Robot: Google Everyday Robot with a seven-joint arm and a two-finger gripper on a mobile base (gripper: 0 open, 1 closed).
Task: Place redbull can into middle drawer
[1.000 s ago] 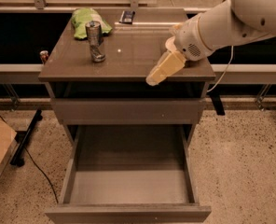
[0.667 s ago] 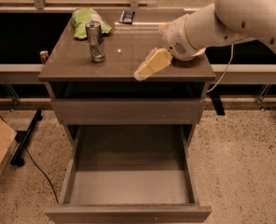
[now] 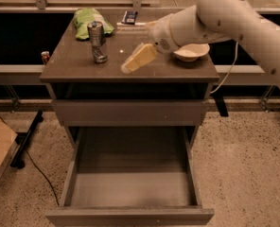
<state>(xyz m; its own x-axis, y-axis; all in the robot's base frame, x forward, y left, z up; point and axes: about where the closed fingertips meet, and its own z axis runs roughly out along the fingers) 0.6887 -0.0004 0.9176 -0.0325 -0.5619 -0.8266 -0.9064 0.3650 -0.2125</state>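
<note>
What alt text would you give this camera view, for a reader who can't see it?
A white robot arm reaches over a brown cabinet top, its gripper poised just right of an upright redbull can. Below, the middle drawer is pulled open. A green bag and a white bowl also sit on top.

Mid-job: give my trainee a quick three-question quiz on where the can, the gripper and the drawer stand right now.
1. True or false: the redbull can already lies in the middle drawer.
2. The gripper is: A) inside the drawer; B) over the cabinet top, right of the can; C) down by the floor.
3. Fill in: in the camera view, the white bowl sits on the cabinet's ____ side.
Key: 1 false, the can stands on the cabinet top; 2 B; 3 right.
</note>
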